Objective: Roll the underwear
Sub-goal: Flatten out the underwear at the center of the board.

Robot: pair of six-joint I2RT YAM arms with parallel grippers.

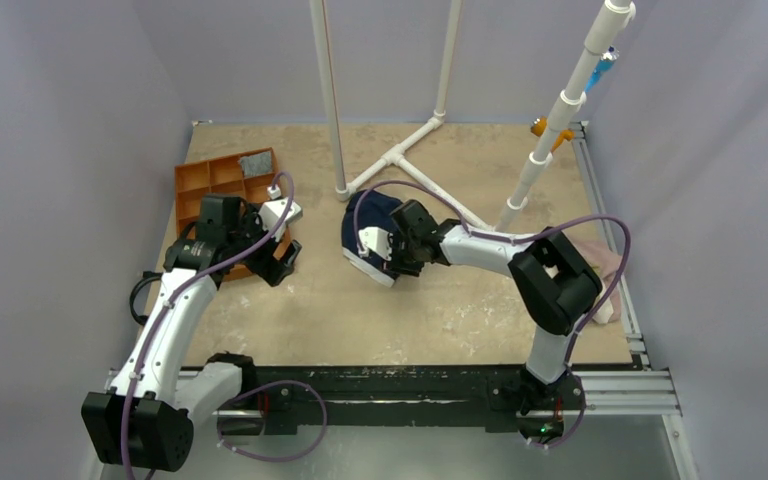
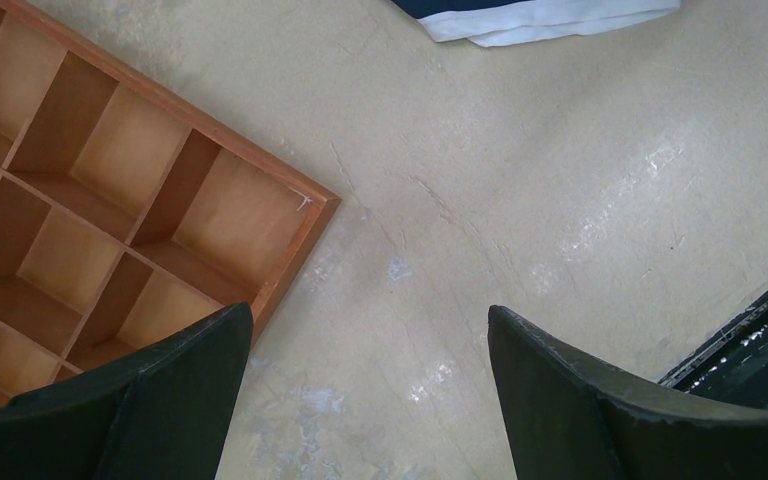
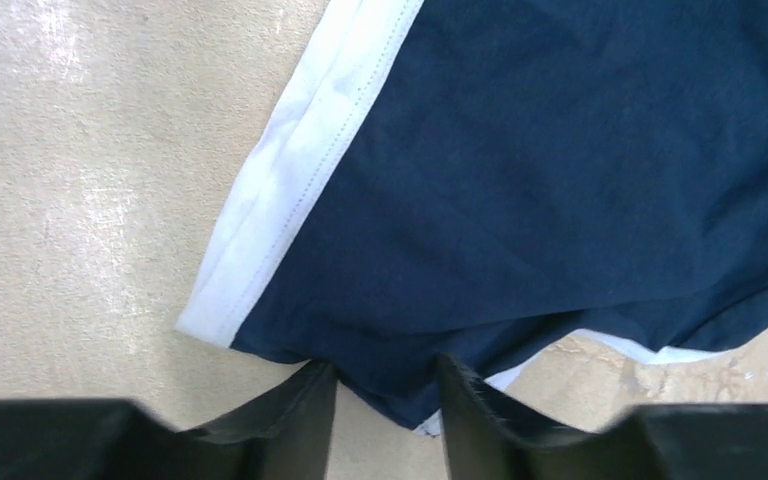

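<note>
- the underwear [image 1: 368,222] lies on the tabletop [image 1: 360,320] near the middle of the top view, just below the foot of a white pipe frame [image 1: 400,155].
- it is navy-blue cloth with a white band along its lower left edge. in the right wrist view the underwear [image 3: 560,170] fills the upper right of the frame, and the band runs down the left side of the cloth.
- the right gripper [image 1: 398,260] sits at the lower right edge of the garment. in its own view the right gripper [image 3: 385,375] has its fingers drawn close together, closing on a fold of the navy hem between them.
- the left gripper [image 1: 282,262] is at the lower right corner of an orange compartment tray [image 1: 210,178], well apart from the garment.
- in the left wrist view the left gripper [image 2: 370,320] is spread wide and holds nothing, with bare tabletop between its fingers. the tray [image 2: 190,112] takes the left of that frame, and a strip of the underwear [image 2: 550,15] shows at the top edge.
- a grey item [image 1: 256,163] lies in the tray's upper right compartment.
- a pale pink cloth [image 1: 600,260] lies at the right edge of the tabletop.
</note>
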